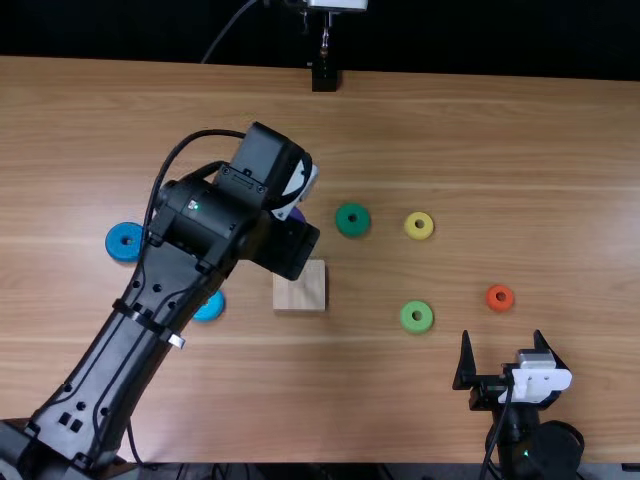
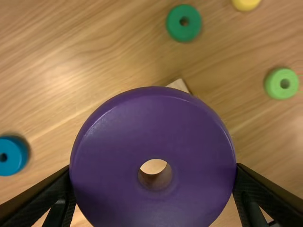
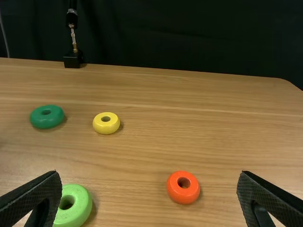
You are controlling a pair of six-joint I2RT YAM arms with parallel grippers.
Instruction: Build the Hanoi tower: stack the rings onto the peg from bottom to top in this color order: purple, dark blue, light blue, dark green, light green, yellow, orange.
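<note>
In the top view my left gripper [image 1: 288, 246] hangs over the far side of the pale wooden base block [image 1: 300, 290], with a sliver of the purple ring [image 1: 297, 214] beside it. The left wrist view has my left gripper [image 2: 153, 167] shut on the purple ring [image 2: 151, 123], held at its sides; part of the block [image 2: 179, 85] peeks out behind. I cannot make out the peg. The darker blue ring [image 1: 124, 241] and the light blue ring [image 1: 208, 307] lie left of the block. My right gripper [image 1: 502, 337] stands open near the front edge; its fingers are apart at the right gripper [image 3: 149, 174].
Right of the block lie the dark green ring [image 1: 352, 219], yellow ring [image 1: 419, 225], light green ring [image 1: 416, 316] and orange ring [image 1: 500, 297]. A small black stand [image 1: 325, 78] is at the table's far edge. My left arm passes over the left side.
</note>
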